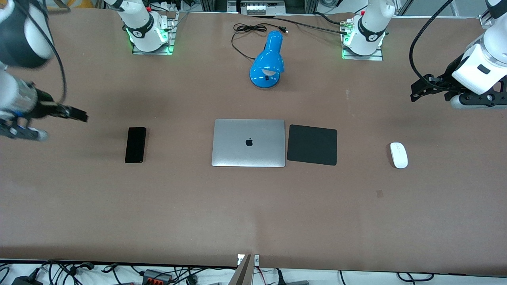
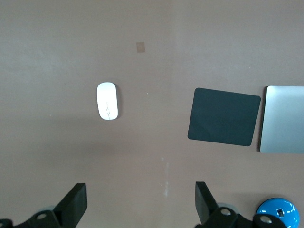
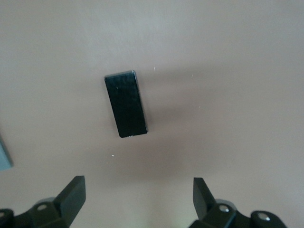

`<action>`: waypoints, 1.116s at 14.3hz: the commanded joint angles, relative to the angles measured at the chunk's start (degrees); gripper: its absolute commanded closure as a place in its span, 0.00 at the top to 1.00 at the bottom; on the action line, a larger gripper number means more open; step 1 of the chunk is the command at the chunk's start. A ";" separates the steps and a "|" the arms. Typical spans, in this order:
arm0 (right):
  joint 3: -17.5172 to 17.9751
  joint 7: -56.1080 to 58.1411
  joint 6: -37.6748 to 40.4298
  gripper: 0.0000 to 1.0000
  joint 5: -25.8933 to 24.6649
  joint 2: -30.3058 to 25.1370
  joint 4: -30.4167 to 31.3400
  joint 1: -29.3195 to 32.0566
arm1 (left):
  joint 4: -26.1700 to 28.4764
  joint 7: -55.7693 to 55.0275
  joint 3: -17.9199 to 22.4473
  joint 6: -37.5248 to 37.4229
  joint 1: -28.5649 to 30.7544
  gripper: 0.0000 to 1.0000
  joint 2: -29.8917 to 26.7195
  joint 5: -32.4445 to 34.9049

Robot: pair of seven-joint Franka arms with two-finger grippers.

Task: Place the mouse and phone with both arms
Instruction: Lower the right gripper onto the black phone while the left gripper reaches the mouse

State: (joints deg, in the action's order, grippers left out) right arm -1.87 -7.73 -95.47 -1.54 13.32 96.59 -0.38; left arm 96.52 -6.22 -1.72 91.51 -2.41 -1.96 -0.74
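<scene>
The white mouse (image 1: 398, 154) lies on the brown table toward the left arm's end; it also shows in the left wrist view (image 2: 107, 101). The black phone (image 1: 135, 145) lies flat toward the right arm's end and shows in the right wrist view (image 3: 125, 103). My left gripper (image 1: 418, 89) hangs open and empty in the air over bare table beside the mouse, its jaws wide apart (image 2: 141, 202). My right gripper (image 1: 75, 113) hangs open and empty over bare table beside the phone (image 3: 138, 197).
A closed silver laptop (image 1: 248, 143) lies mid-table, with a black square mouse pad (image 1: 312, 145) right beside it toward the mouse. A blue desk lamp (image 1: 268, 61) with a black cable stands farther from the front camera than the laptop.
</scene>
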 commanded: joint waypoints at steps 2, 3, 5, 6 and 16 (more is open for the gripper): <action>0.12 -1.40 -4.61 1.00 -0.92 13.90 -1.49 -3.57 | -1.69 -0.02 0.14 -3.44 0.21 1.00 2.13 -0.85; 0.20 -2.63 -5.85 1.00 -0.66 16.54 -1.40 -3.32 | -1.69 -0.19 0.14 -3.53 0.30 1.00 2.48 -0.85; 0.20 -2.29 -8.22 1.00 -1.18 19.46 0.00 -4.36 | -2.13 -0.28 0.57 -3.44 0.48 1.00 5.54 -0.85; 0.12 -2.37 -10.59 1.00 -1.27 19.81 1.83 -5.06 | -2.22 -0.28 0.84 -3.44 0.74 1.00 8.43 -0.85; 0.20 -2.55 -22.65 1.00 -1.09 20.78 10.02 -4.54 | -0.56 4.82 1.01 17.34 7.51 1.00 29.02 0.12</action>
State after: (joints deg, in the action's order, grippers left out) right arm -1.96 -9.31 -116.75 -1.69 35.26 104.76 -5.32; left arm 95.11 -2.81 -0.74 102.24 4.63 23.35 -0.73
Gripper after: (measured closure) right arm 0.000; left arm 0.000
